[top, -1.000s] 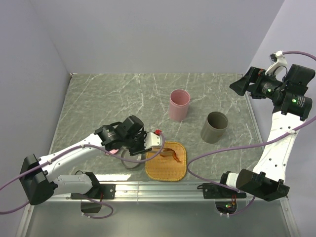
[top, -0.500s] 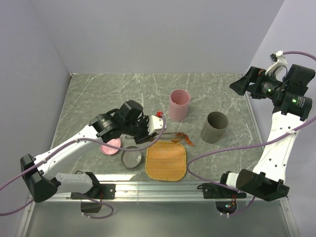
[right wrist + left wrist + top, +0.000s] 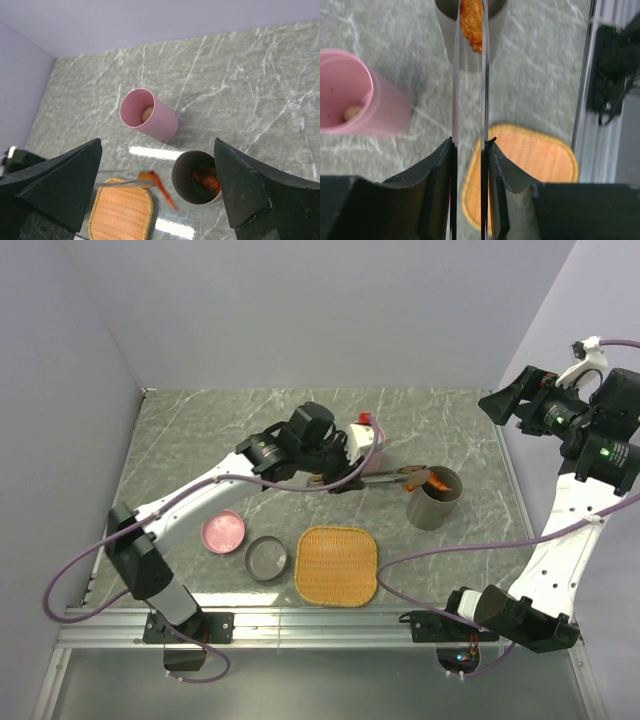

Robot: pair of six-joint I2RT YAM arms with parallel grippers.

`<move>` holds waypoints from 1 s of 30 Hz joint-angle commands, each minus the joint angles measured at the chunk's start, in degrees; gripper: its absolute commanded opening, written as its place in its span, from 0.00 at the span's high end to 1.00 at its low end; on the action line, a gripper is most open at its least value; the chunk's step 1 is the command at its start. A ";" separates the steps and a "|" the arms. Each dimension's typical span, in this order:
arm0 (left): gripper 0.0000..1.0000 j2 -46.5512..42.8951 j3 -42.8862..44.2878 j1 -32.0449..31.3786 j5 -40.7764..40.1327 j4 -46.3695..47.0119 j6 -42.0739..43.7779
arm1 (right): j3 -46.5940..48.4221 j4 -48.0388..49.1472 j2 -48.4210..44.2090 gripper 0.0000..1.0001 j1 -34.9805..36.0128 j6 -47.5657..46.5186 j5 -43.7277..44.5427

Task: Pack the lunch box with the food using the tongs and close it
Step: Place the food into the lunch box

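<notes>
My left gripper (image 3: 345,465) is shut on the silver tongs (image 3: 390,476), squeezing both arms (image 3: 455,75). The tong tips pinch a brown-orange food piece (image 3: 424,478) over the tall grey cup's (image 3: 435,500) near rim; the left wrist view shows the piece (image 3: 471,25) above that cup (image 3: 470,52). The right wrist view shows it blurred (image 3: 160,187), just left of the grey cup (image 3: 181,175), which holds orange bits (image 3: 207,180). The pink cup (image 3: 150,121) holds a beige ball (image 3: 146,115). My right gripper (image 3: 157,142) hangs open and high at the right.
A woven orange-yellow tray (image 3: 337,564) lies near the front edge. Left of it sit a shallow grey dish (image 3: 266,558) and a shallow pink dish (image 3: 223,531). The left gripper partly hides the pink cup (image 3: 368,440). Walls close the back and sides.
My left arm swung up and right from the tray, carrying the food piece in the tongs to the grey cup. The right arm shifted slightly right.
</notes>
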 commanded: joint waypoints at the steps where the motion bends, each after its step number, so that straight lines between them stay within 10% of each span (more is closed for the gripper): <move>1: 1.00 3.53 5.61 0.13 2.47 9.86 -5.08 | 2.58 2.94 -0.94 0.00 -2.30 2.82 -1.10; 21: 0.99 15.93 11.95 -1.98 2.74 13.14 -8.16 | 4.70 0.21 2.85 0.00 -10.04 1.77 -8.49; 30: 0.75 15.50 12.65 -1.98 1.51 11.64 -8.07 | 4.52 -0.58 2.76 0.00 -10.31 0.54 -8.84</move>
